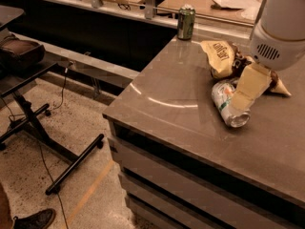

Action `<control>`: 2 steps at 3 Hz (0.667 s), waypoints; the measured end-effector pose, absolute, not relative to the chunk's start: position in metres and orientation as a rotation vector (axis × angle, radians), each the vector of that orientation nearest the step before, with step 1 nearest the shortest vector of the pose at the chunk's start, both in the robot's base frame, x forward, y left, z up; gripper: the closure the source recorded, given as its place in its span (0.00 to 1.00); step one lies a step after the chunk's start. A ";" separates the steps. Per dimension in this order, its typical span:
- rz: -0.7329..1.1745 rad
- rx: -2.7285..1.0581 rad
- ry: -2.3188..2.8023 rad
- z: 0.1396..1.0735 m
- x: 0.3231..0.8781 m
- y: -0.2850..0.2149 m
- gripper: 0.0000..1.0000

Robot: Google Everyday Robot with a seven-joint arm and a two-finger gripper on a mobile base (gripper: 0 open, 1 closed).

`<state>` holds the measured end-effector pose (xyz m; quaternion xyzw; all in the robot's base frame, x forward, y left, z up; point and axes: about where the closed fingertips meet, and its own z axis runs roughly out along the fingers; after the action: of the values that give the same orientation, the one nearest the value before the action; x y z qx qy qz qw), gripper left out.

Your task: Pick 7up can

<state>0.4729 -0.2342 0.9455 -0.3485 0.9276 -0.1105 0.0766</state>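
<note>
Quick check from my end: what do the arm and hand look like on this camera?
The arm is a bulky white rounded shell with a grille of dark vent slots near its lower end. The hand, at right over the silver can, shows as a flat cream tapered piece. No cables or markings show.
</note>
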 end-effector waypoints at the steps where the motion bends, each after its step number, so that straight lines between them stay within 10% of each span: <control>1: -0.283 -0.849 2.861 0.935 0.477 -0.241 0.00; 2: -0.263 -0.675 2.910 0.921 0.481 -0.237 0.00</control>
<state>0.4809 -0.2375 0.9206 -0.2246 0.9679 -0.0873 0.0713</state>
